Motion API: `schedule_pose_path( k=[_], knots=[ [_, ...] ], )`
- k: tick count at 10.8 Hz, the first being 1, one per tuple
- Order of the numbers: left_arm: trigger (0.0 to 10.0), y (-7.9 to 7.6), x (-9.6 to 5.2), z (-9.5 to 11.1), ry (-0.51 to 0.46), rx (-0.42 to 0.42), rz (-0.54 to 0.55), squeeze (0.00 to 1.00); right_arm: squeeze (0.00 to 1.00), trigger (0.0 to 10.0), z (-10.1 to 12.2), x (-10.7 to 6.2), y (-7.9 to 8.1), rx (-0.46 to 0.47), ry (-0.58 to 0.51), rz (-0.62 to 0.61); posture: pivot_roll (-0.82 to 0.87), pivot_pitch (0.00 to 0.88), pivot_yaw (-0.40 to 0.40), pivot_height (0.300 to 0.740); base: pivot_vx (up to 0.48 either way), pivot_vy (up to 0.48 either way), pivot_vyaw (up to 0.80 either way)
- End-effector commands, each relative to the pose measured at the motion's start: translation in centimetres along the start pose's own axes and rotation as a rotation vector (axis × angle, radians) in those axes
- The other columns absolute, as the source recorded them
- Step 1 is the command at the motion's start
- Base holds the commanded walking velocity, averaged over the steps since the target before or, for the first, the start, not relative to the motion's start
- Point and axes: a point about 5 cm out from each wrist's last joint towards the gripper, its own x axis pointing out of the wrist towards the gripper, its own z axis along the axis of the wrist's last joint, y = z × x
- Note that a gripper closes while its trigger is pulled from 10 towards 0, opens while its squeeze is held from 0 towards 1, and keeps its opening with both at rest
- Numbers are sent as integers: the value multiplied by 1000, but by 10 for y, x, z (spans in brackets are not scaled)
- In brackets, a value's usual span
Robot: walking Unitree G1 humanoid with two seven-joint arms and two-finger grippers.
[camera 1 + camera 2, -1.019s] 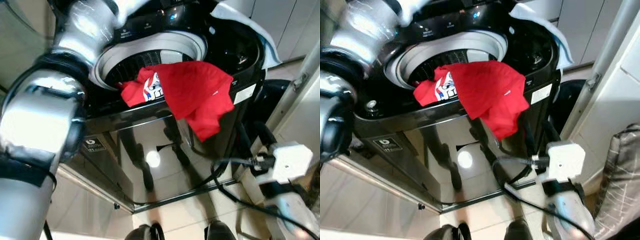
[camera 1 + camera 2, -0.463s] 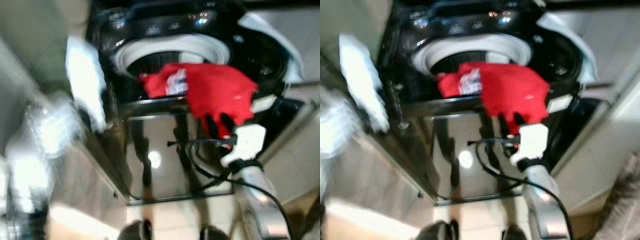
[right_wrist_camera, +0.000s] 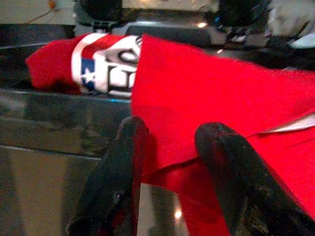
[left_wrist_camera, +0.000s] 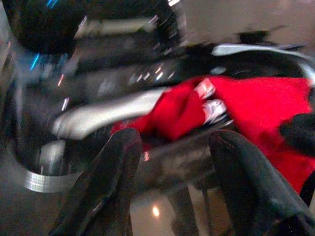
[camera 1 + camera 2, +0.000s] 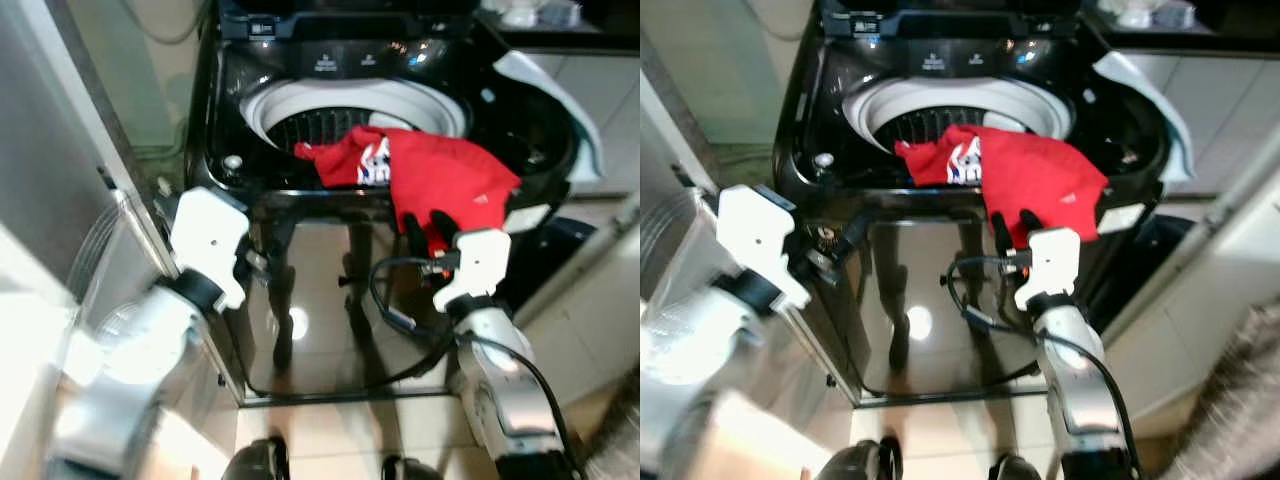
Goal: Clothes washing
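A red garment [image 5: 445, 178] with a white and blue print lies over the front rim of the black top-loading washing machine [image 5: 225, 120]. Part of it lies in the open drum [image 5: 330, 120] and part hangs down the glossy front. My right gripper [image 5: 428, 226] is at the hanging hem. In the right wrist view its fingers [image 3: 123, 162] stand open on either side of the red cloth edge [image 3: 197, 93]. My left gripper [image 4: 172, 147] is open and holds nothing. It hovers before the machine's front left corner, beside its white wrist block [image 5: 210, 240].
A white cloth [image 5: 580, 110] hangs over the machine's right side. A black cable [image 5: 385, 300] loops in front of the machine from my right arm. A silver panel [image 5: 60, 190] stands close on the left, and a dark bin [image 5: 550, 255] sits low on the right.
The camera has tilted and pulled back. My left arm came down from over the machine to its front left. My right gripper moved to the hanging hem of the red garment.
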Motion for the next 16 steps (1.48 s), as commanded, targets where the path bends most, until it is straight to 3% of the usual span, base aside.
schedule_pose_path(
  k=[1, 4, 5, 6, 8, 9, 11, 12, 13, 14, 16],
  knots=[
    [10000, 6, -1, -4, 24, -1, 38, 0, 0, 10000, 4, -2, -8, -15, -21, -35, 56, 81, 4, 740, 0, 0, 0],
    [10000, 7, 3, -7, 24, 0, 63, 0, 0, 10000, -10, -22, -11, -5, 46, -68, 28, 98, 21, 740, 0, 0, 0],
    [10000, 11, 3, -12, 35, 9, 107, 0, 0, 10000, -18, -20, -12, 11, 71, -98, 30, 113, 32, 740, 0, 0, 0],
    [10000, 14, -6, -19, 73, 36, 116, 0, 0, 10000, -24, -12, -14, 5, 86, -131, 54, 167, 57, 740, 0, 0, 0],
    [10000, 15, -13, -23, 105, 58, 118, 0, 0, 10000, -31, -3, -17, -31, 103, -155, 79, 188, 69, 740, 0, 0, 0],
    [10000, 18, -15, -24, 109, 117, 145, 0, 0, 10000, -33, 12, -14, -37, 102, -153, 101, 183, 65, 740, 0, 0, 0],
    [10000, 20, -3, -19, 54, 147, 167, 0, 0, 10000, -9, 13, -12, -36, 12, -139, 79, 145, 39, 740, 0, 0, 0],
    [10000, 14, 8, -18, 20, 157, 140, 0, 0, 10000, 21, 5, -11, -83, -87, -153, 31, 87, 13, 740, 0, 0, 0],
    [10000, 11, 14, -16, 4, 149, 133, 0, 0, 10000, 28, 2, -12, -103, -104, -153, 4, 58, 2, 740, 0, 0, 0],
    [10000, -1, 39, -20, -30, 85, 119, 0, 0, 10000, 22, 1, -23, -124, -69, -137, -74, 4, -19, 740, 277, -390, 0],
    [10000, -11, 66, -33, -7, 49, 122, 0, 0, 10000, 18, 23, -30, -143, -23, -95, -146, 0, -37, 740, 324, -191, 0]
  ],
)
